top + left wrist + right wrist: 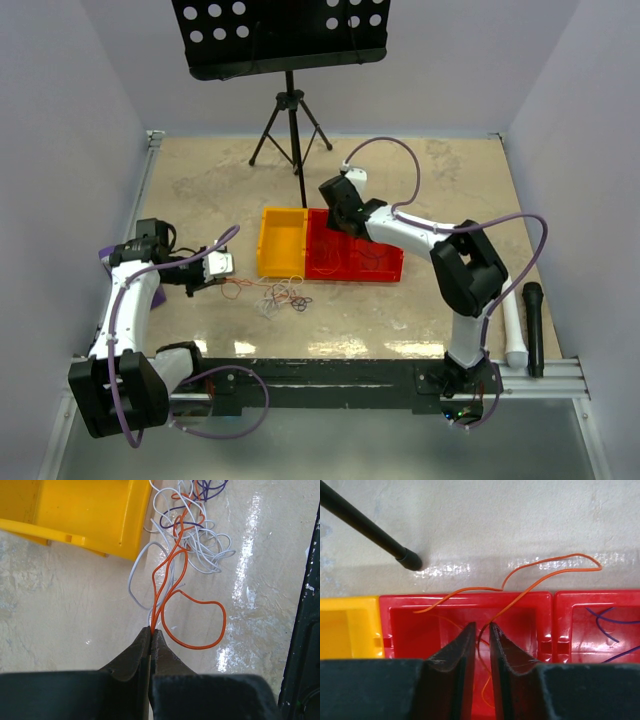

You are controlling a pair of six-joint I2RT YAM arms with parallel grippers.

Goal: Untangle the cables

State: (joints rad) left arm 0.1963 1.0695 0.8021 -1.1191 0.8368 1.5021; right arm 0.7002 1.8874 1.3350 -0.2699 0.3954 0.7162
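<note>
Toward the left edge of the worktop (420,320), found the left end effector (151,631) clenched on orange strands of the cables (192,535), pinched right at the fingertips. Traced those strands across bare surface to the tangle of white, purple and orange wire lying near the front edge, left of centre, just in front of the yellow bin (282,245). Noted an orange loop (200,625) held up off the worktop beside the pinch point. Saw the red bin (352,274) touching the yellow one at mid-worktop, side by side. Found the right end effector (481,626) over the red compartment next to the yellow bin, closing, jaws parted by a narrow gap. Followed a single orange wire (555,565) from beyond the bin's far rim, over that rim and down through the gap; could not tell whether touching either finger. Spotted purple wire (602,622) in the next red compartment. Marked a black tripod foot (410,560) on the worktop behind the bins.
</note>
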